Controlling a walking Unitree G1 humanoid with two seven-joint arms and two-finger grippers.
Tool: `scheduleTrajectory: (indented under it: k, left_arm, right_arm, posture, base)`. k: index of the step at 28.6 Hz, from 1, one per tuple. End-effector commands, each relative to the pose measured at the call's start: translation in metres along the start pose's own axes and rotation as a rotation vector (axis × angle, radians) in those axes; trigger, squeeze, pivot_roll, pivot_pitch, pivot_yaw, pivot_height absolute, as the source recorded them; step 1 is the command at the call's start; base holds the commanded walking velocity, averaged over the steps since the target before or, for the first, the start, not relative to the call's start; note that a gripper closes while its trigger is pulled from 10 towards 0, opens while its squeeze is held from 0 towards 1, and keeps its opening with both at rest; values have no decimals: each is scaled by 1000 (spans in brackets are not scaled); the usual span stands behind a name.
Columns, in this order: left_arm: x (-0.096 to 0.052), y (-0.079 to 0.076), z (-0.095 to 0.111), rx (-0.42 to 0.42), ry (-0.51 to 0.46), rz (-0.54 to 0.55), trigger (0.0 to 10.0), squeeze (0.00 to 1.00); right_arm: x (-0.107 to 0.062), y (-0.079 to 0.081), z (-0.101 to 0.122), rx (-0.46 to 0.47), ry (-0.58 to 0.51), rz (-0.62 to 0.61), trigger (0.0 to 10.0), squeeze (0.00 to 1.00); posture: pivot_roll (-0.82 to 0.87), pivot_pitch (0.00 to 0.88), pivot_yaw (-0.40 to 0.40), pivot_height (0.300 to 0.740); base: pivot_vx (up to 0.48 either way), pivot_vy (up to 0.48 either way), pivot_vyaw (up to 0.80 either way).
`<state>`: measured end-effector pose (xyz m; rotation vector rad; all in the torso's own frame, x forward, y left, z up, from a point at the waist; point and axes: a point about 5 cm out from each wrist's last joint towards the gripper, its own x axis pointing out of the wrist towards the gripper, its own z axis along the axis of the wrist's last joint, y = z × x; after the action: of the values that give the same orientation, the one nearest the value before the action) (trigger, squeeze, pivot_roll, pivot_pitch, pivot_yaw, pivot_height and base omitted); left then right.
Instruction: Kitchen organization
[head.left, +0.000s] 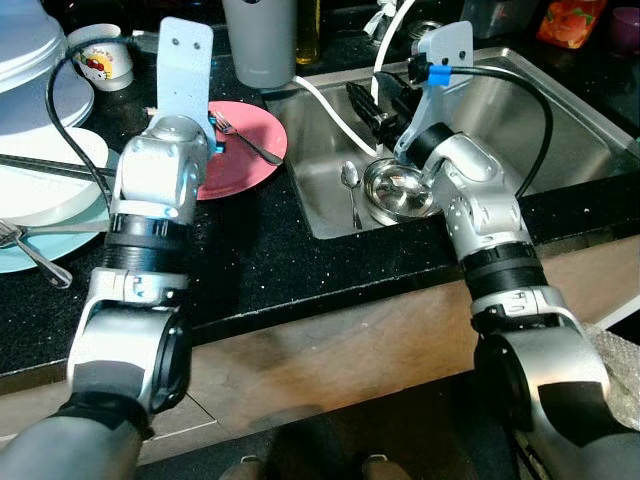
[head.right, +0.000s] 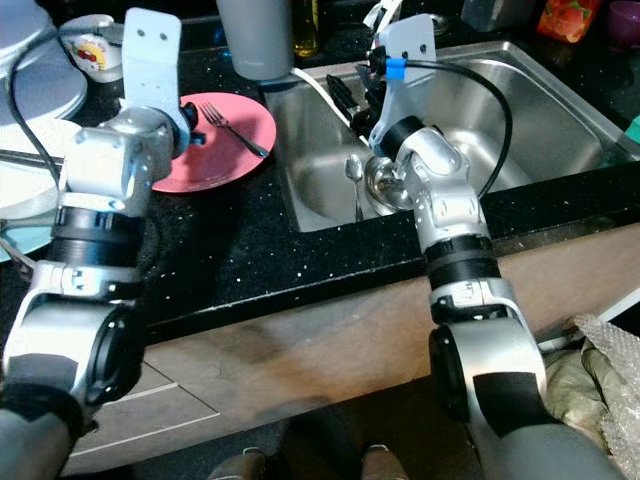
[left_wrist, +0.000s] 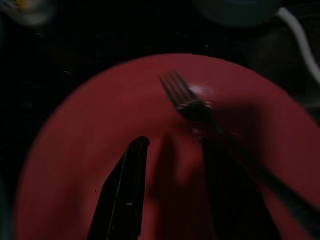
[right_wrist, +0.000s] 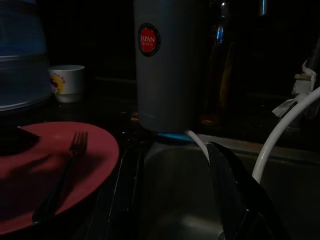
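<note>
- Far left of the sink, white plates are stacked on the black surface, with a small white cup behind them.
- Nearer the sink, just left of its rim, a red plate lies flat on the surface with a fork resting across it, tines pointing away from the sink.
- The left gripper hovers over the red plate, fingers spread, the fork's neck just beside one finger.
- The fork looks light, stiff and smooth, likely slippery; its thin handle, where it lifts off the plate, seems the best place to pinch.
- A tall grey cup stands behind the plate at the sink's back corner.
- The right gripper is held above the sink, fingers spread and empty.
- Inside the sink lie a spoon and a small steel bowl, with a white hose running down into it.
</note>
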<state>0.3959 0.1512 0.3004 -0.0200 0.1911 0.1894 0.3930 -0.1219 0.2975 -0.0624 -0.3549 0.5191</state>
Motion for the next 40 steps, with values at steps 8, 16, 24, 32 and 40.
scheduleTrajectory:
  k: [8,16,24,32,40]
  left_arm:
    - [8,-6,-9,-20,85,47,10000,0]
    - [14,-9,-17,-4,109,43,10000,0]
    - [14,-18,-14,-7,74,-28,10000,0]
    - [14,-30,-3,99,-47,-84,10000,0]
    - [19,-31,-11,146,-47,-114,10000,0]
  right_arm:
    - [-5,6,-2,12,18,17,10000,0]
    - [-8,6,-3,24,21,4,10000,0]
    - [-9,6,-2,26,17,3,10000,0]
    - [-9,4,0,32,14,-3,10000,0]
    - [-10,2,-3,36,22,-11,10000,0]
  posture:
    - [33,153,26,740]
    - [36,149,25,740]
    - [33,142,28,740]
    - [35,144,27,740]
    - [33,152,32,740]
  base:
    - [0,0,0]
    - [0,0,0]
    - [0,0,0]
    - [0,0,0]
    - [0,0,0]
